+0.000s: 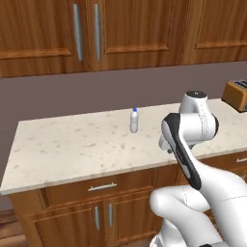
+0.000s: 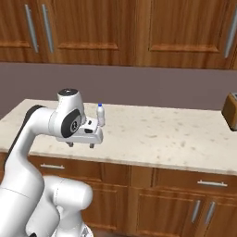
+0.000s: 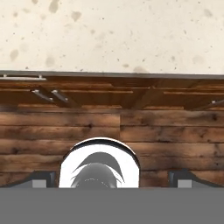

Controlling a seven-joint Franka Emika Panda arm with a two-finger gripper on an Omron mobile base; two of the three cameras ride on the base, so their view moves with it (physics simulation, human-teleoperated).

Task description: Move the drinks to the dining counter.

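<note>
The gripper [image 2: 80, 145] is hanging over the front edge of the counter [image 2: 162, 139], fingers spread wide apart, holding and touching nothing. Reaching for drink 1 looks to be the step beginning. Farther back, the water bottle [image 2: 100, 115] is standing upright, needing a forward reach.

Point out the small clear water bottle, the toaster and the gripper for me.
Small clear water bottle with blue cap [image 1: 134, 121]: left base view, mid-body.
Orange-brown toaster [image 1: 236, 94]: left base view, front side.
Gripper [image 2: 80, 145]: right base view, between fingertips.
</note>
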